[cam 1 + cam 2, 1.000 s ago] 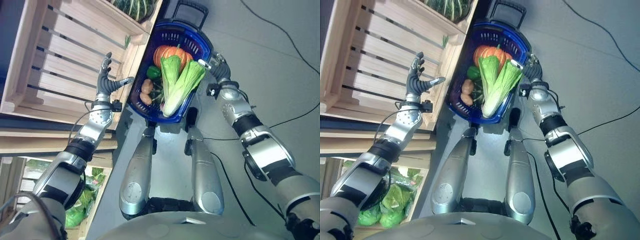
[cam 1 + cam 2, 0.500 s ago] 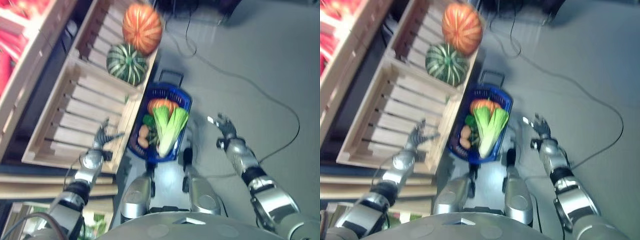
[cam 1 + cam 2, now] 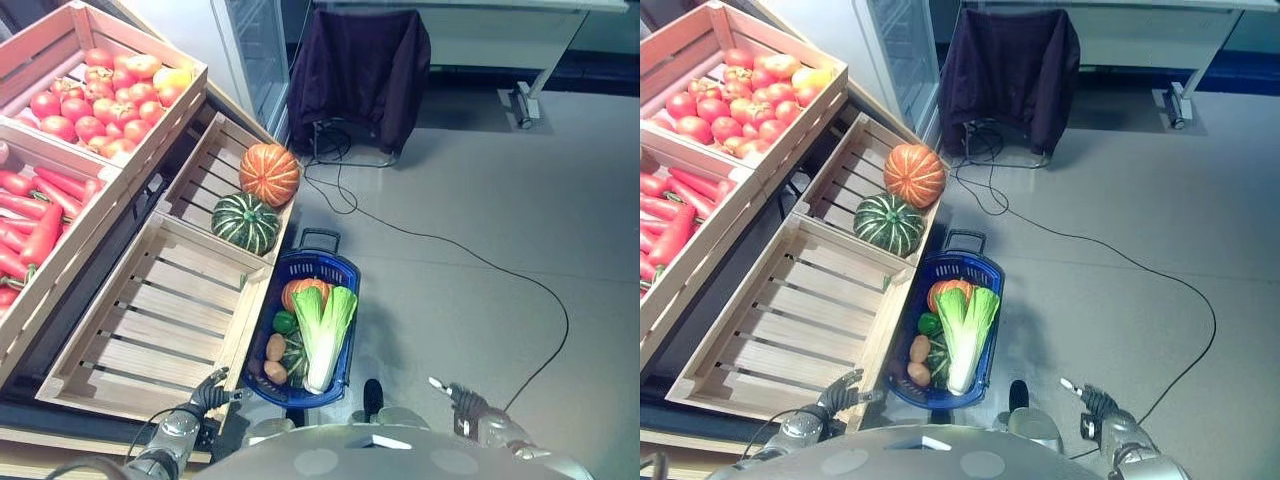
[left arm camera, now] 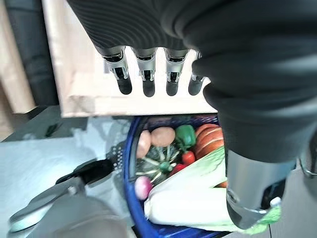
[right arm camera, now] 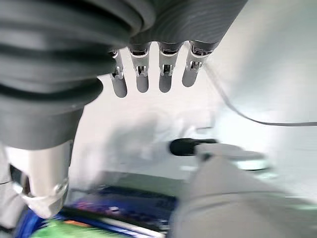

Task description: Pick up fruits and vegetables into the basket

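**Filled blue basket on the floor beside the wooden crates, both hands empty**

From the head camera I look down on a produce stand. At far left, a wooden crate of red tomatoes (image 3: 95, 95) sits above a crate of long red peppers (image 3: 35, 220). Next to them, one slatted crate holds an orange pumpkin (image 3: 269, 174) and, just beside it, a dark green striped squash (image 3: 245, 222). Nearer to me is an empty slatted crate (image 3: 160, 320).

My left hand (image 3: 208, 393) hangs at the near corner of that empty crate, fingers straight and relaxed, holding nothing; from its wrist camera I see the basket past the fingertips.

Just right of the crate, the blue basket (image 3: 345, 275) stands on the grey floor, its black handle (image 3: 318, 238) folded down at the far end. Inside lie a small orange pumpkin (image 3: 303, 289), a pale-stemmed leafy cabbage (image 3: 325, 335) lengthwise, a green pepper (image 3: 285, 322), two brown potatoes (image 3: 274, 358) and a dark striped squash partly hidden under the cabbage.

My right hand (image 3: 1087, 401) is well to the right of the basket above bare floor, fingers spread straight, empty.

A dark jacket (image 3: 360, 70) hangs at the far side of the room.
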